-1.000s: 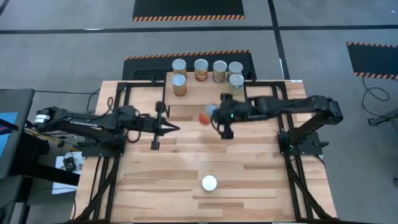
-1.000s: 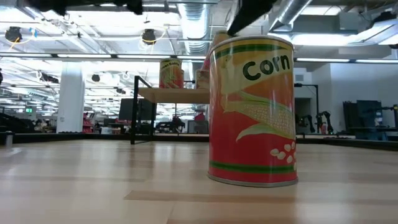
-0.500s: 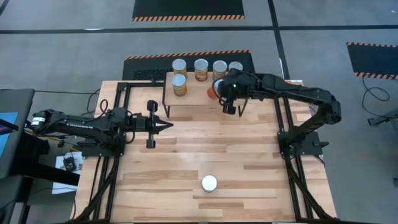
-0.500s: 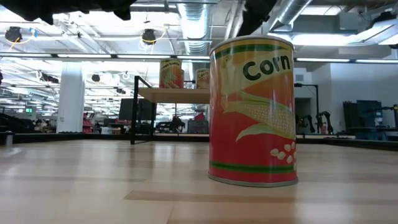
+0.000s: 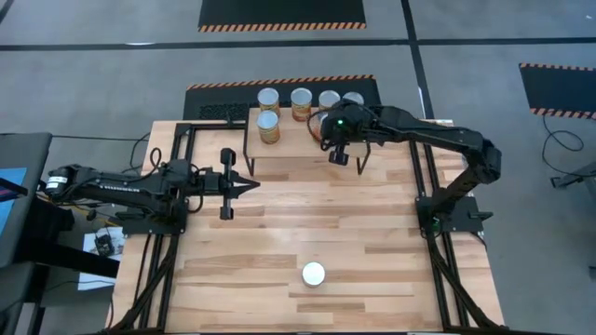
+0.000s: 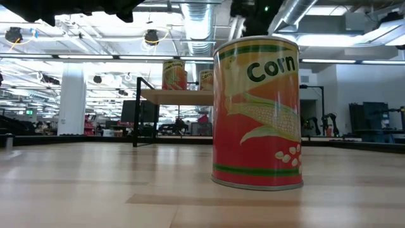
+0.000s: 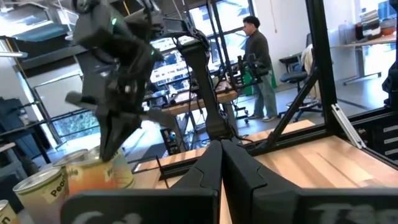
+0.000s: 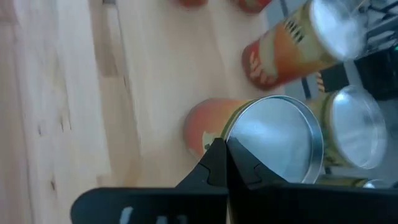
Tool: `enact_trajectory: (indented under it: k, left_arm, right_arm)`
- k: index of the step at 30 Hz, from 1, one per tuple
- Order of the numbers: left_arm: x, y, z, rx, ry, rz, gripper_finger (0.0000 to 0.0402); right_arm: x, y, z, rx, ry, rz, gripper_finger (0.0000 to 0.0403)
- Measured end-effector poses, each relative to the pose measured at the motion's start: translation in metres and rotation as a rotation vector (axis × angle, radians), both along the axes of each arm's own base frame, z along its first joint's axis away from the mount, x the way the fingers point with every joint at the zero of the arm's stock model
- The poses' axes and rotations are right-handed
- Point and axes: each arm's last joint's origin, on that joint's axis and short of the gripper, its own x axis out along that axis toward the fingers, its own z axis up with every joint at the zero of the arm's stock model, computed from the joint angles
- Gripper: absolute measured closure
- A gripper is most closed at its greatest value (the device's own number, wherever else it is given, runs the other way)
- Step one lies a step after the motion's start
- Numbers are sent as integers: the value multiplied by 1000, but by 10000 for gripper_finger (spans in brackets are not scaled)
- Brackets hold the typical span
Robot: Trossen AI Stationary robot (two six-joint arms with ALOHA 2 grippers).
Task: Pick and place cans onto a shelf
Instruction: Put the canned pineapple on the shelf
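The light-wood shelf [image 5: 298,160] stands at the table's far edge. Several cans [image 5: 301,100] stand along its far side, and one [image 5: 268,126] stands nearer, on the left. My right gripper [image 5: 327,132] is over the shelf's right part, shut on an orange can [image 5: 318,125] with a silver top [image 8: 273,137]. My left gripper [image 5: 251,184] is shut and empty, just in front of the shelf's left part. One more can, labelled Corn [image 5: 314,274], stands on its base near the table's near edge and fills the low view [image 6: 256,114]. My right gripper meets the orange can at the near edge of its silver top [image 8: 231,144]; the fingers [image 8: 217,163] close together there and hide the exact hold. They come from above, pointing down. The can is upright over the shelf board; whether its base rests on it, I cannot tell.
The black frame rails [image 5: 424,186] run along both sides of the slatted table. The middle of the shelf's near half [image 8: 74,93] is bare wood. A person [image 7: 258,62] stands in the room beyond the table.
My right gripper has carried the orange can from above the middle of the table toward the far edge and over the shelf, beside the standing cans. My left gripper has drawn back a little toward the table's left edge, still shut.
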Motion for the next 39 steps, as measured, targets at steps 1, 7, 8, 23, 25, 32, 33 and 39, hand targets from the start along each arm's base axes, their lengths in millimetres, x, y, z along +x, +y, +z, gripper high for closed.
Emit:
enact_trajectory:
  k: [1,7,8,23,25,32,33,39]
  left_arm:
    - [0,0,0,0,0,0,401]
    - [0,0,0,0,3,1,401]
    - [0,0,0,0,4,1,401]
    - [0,0,0,-2,4,1,401]
    - [0,0,0,-2,3,1,401]
    - [0,0,0,-2,3,2,401]
    - [0,0,0,-2,3,2,401]
    - [0,0,0,-1,3,2,401]
  right_arm:
    - [2,-1,-4,0,20,-2,397]
    - [11,-6,-13,-33,60,4,397]
    - [11,-6,-12,-34,61,4,397]
    - [7,-7,9,-38,55,11,380]
    - [6,-9,9,-36,59,6,380]
    - [5,-11,8,-28,63,4,365]
    - [5,-12,8,-28,62,2,361]
    - [3,-17,8,-25,59,-13,343]
